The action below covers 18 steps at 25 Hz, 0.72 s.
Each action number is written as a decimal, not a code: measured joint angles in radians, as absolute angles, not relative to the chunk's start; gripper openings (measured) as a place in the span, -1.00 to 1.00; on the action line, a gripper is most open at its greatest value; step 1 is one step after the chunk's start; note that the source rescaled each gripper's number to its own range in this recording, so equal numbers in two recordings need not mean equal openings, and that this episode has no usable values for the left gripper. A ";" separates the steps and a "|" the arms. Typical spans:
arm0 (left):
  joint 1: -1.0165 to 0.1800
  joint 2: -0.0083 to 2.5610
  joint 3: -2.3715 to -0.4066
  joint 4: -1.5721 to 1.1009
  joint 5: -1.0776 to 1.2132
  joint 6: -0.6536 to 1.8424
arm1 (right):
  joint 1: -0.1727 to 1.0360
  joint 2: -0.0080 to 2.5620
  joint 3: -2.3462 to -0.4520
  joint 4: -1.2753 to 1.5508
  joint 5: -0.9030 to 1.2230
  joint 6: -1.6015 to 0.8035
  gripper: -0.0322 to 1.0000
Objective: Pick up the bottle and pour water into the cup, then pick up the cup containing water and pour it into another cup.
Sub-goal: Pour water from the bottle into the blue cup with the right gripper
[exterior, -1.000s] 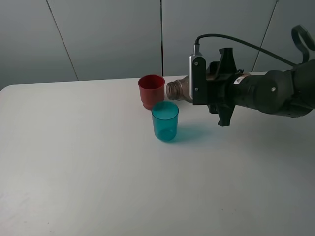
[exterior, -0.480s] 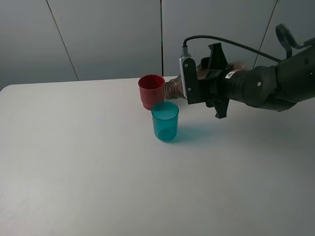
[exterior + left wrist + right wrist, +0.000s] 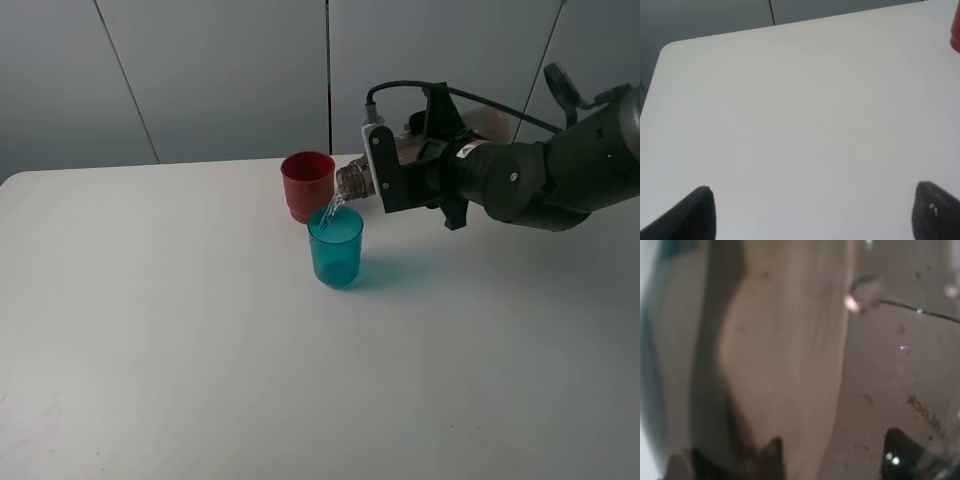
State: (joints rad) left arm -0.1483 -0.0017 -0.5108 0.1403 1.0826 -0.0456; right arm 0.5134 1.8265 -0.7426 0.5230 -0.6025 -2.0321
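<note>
Your right tool (image 3: pixel 428 165) clamped on tilted smoky plastic bottle (image 3: pixel 352 183), centre-right; water (image 3: pixel 330 212) streaming into teal translucent tumbler (image 3: pixel 335 250). Left tool (image 3: pixel 810 215) apart.

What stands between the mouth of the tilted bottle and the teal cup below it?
Nothing visible does. The mouth of the bottle hangs just above the rim of the teal cup, and a thin stream of water falls into it. The red cup stands close behind, outside that path.

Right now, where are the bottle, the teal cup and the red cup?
bottle (image 3: pixel 352 183), exterior high view, on its threaded neck.
teal cup (image 3: pixel 336 255), exterior high view, mid side wall.
red cup (image 3: pixel 303 192), exterior high view, front wall below rim.
</note>
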 joint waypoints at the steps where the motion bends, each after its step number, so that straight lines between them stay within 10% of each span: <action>1: -0.148 -0.002 -0.511 0.140 1.083 -0.046 | 0.512 1.827 -0.743 0.525 -0.608 -2.044 -0.85; 18: -0.148 -0.002 -0.511 0.140 1.083 -0.046 | 0.511 1.827 -0.743 0.537 -0.647 -2.089 -0.85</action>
